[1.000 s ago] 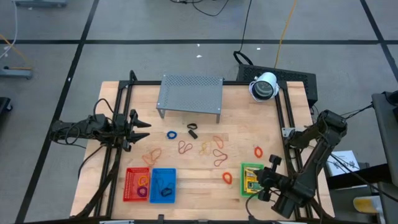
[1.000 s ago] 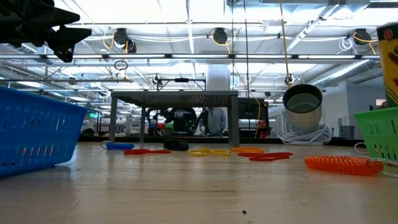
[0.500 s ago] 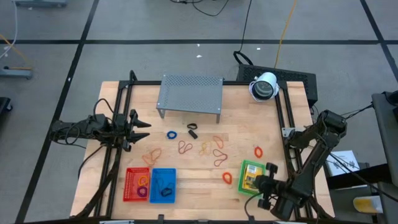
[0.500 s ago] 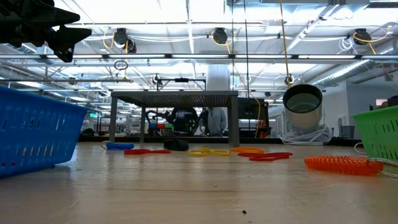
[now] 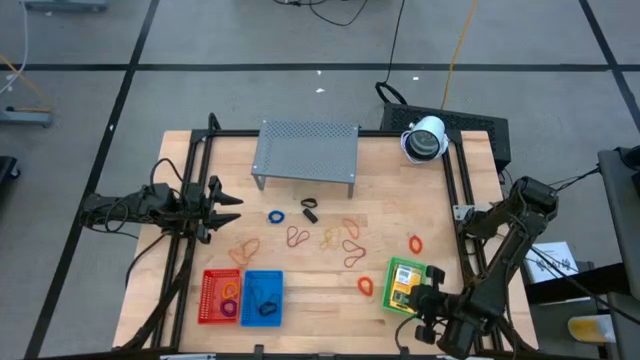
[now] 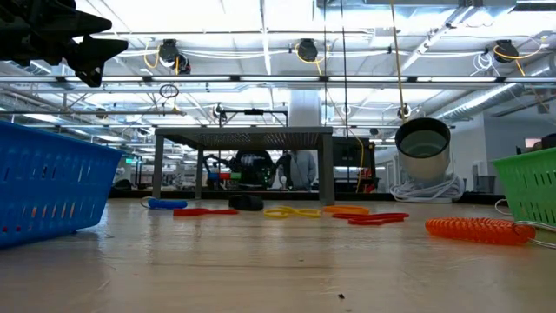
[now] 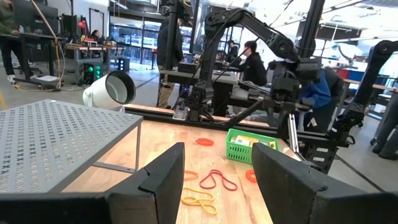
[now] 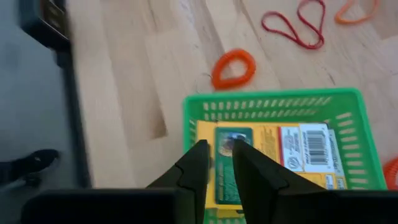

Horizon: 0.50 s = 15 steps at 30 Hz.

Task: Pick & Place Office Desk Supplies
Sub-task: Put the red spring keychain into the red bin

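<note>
**Packet released into the green basket; right arm still over it**

The right gripper (image 5: 428, 312) hangs at the near right corner of the surface (image 5: 300, 285), over the green basket (image 5: 405, 288). A second ago it stood over the basket with a yellow-orange packet upright between its fingers; the packet (image 8: 273, 158) now lies flat inside the basket, label up, and the fingers (image 8: 194, 165) stand slightly parted with nothing between them. In the low view the packet that showed above the basket's rim at the right edge is gone from sight. Judged from this, one placement is complete and the arm is free for the next item.

The packet is yellow-orange with a green panel, a red band and a white barcode patch, and fills most of the basket's floor.

The remaining supplies lie loose mid-surface: red and orange rubber-band loops (image 5: 350, 244), a black clip (image 5: 309, 209), a blue ring (image 5: 276, 216), and an orange coil (image 5: 365, 285) just left of the green basket. The red basket (image 5: 221, 296) and blue basket (image 5: 262, 297) sit at the near left. The left gripper (image 5: 228, 199) waits at the left edge, fingers spread and empty.
</note>
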Motion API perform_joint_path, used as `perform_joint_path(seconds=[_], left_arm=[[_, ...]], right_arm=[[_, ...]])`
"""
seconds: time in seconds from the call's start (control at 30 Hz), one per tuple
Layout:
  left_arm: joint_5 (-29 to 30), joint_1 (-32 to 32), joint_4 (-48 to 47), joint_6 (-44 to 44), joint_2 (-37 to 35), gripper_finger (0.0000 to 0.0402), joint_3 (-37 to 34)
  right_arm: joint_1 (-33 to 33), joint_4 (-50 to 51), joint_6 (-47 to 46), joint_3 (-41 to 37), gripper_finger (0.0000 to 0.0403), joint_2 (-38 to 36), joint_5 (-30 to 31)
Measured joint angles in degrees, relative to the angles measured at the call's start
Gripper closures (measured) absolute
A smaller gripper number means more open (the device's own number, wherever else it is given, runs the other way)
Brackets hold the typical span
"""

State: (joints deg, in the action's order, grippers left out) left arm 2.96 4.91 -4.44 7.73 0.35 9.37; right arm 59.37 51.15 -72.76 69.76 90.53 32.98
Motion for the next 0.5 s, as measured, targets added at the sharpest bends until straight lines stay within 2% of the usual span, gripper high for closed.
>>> perform_joint_path(seconds=[0.17, 0.3, 0.37, 0.5], left_arm=[[0.00, 0.00, 0.01, 0.00, -0.01, 0.0204, -0.02], [0.00, 0.00, 0.00, 0.00, -0.01, 0.0204, -0.01], [0.00, -0.01, -0.01, 0.00, 0.00, 0.0204, 0.00], [0.00, -0.02, 0.02, 0.00, -0.01, 0.0204, 0.00]], right_arm=[[-0.01, -1.03, 1.41, 1.45, 0.0333, -2.91, 5.09], [-1.30, -7.45, 4.97, 1.78, 0.0334, -4.77, 7.30], [-2.78, -11.24, 8.27, 1.81, 0.0334, -5.14, 5.01], [-7.16, -15.44, 12.96, 1.81, 0.0335, -5.19, -4.45]])
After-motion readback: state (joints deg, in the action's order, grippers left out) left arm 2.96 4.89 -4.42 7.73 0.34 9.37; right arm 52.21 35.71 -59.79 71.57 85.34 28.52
